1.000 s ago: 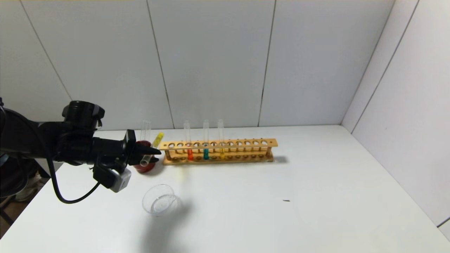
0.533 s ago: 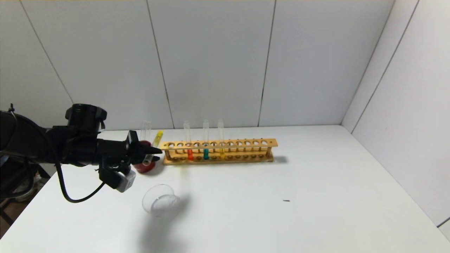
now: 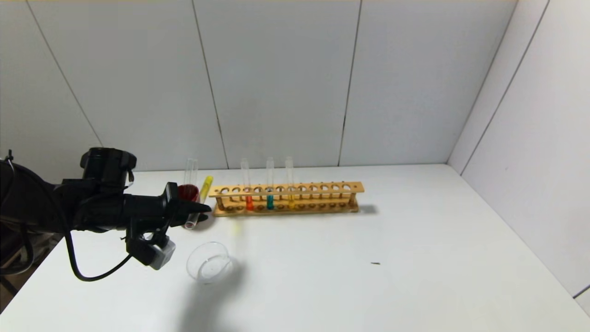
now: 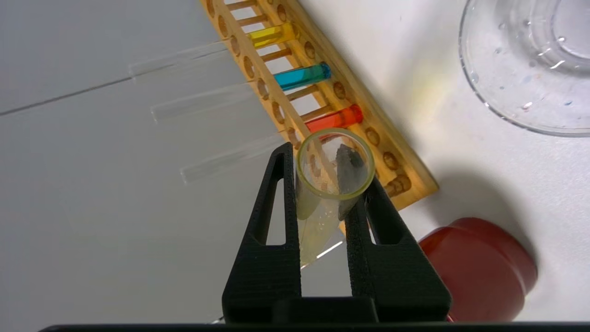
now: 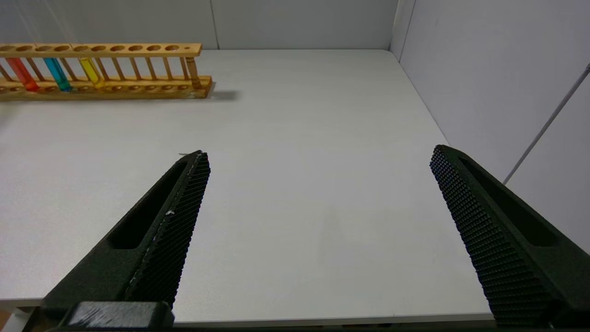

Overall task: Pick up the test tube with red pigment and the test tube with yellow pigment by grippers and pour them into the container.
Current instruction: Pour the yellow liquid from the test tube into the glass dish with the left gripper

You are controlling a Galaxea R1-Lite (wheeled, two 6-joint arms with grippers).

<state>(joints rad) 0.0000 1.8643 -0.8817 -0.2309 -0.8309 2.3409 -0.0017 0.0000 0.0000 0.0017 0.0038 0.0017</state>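
My left gripper is shut on a test tube with yellow pigment, held tilted with its open mouth lowest and the yellow end highest. It hangs above the table between the red cup and the container, a clear glass dish nearer the front. The test tube with red pigment stands in the wooden rack, and another yellow tube stands four holes further right. Off to the right, my right gripper is open above bare table, with nothing between its fingers.
A teal tube stands in the rack between the red and yellow ones. A dark red cup with an empty clear tube sits just behind my left gripper. A small dark speck lies on the white table.
My left arm has sunk a little with the yellow tube, bringing its mouth lower toward the table. The rack, cup and dish have not moved.
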